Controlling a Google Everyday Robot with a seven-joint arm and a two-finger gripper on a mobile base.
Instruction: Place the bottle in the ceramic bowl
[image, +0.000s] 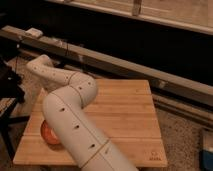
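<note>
The orange-red ceramic bowl (49, 134) sits on the near left part of the wooden table (125, 115). Only its left part shows, as my white arm (70, 120) crosses in front of the rest. The arm rises from the bottom of the view, bends at the elbow (80, 89), and the forearm reaches left to the wrist (37, 66) above the table's left edge. My gripper hangs below that wrist, hidden behind the arm. The bottle is hidden or out of view.
A dark stand or chair (10, 85) is just left of the table. A long metal rail (125, 67) runs behind the table, with a small white box (34, 32) on its left end. A blue object (207, 150) is on the floor at right.
</note>
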